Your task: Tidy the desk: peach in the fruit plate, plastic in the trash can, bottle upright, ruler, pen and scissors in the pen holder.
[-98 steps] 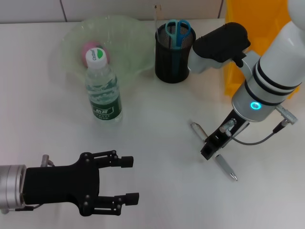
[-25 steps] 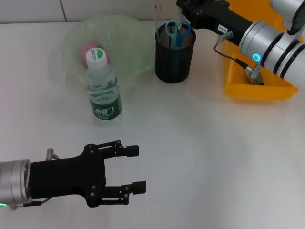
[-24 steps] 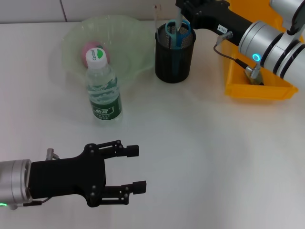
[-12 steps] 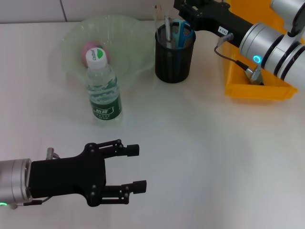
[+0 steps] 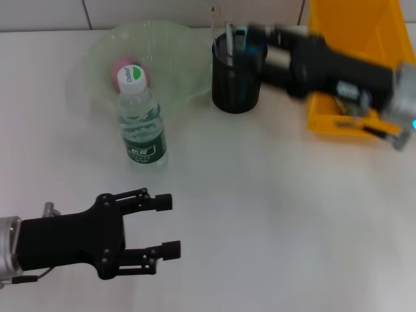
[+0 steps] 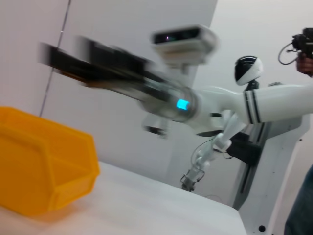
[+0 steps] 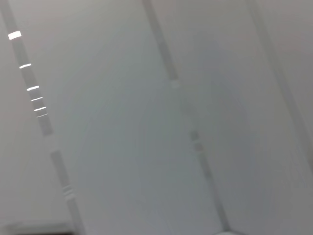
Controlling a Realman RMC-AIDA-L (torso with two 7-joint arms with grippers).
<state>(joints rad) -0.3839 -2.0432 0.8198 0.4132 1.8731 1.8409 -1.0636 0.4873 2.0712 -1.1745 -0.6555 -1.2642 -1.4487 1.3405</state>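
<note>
Down at the near-left of the tabletop (image 5: 273, 214) the left gripper (image 5: 166, 224) hovers with its fingers (image 5: 156, 200) spread wide, holding nothing and touching nothing. Compared to half a second ago it sits a bit further left and higher in the head view.

Further back, the bottle (image 5: 139, 119) stands upright with its white cap on, right in front of the pale green fruit plate (image 5: 170, 49), and the pink peach (image 5: 121, 66) sits inside the plate behind the cap.

Next over, the black mesh pen holder (image 5: 237, 79) has the pen (image 5: 229, 37) standing in it, the clear ruler (image 5: 214, 21) poking up at its back-left edge, and the blue scissors (image 5: 242, 36) handles just showing.

Biggest change: the right arm (image 5: 325, 62) is now a blurry smear stretched from the holder's right rim across the yellow trash can (image 5: 354, 26), where a moment ago it was up behind the holder. Can't tell how its fingers are set.
</note>
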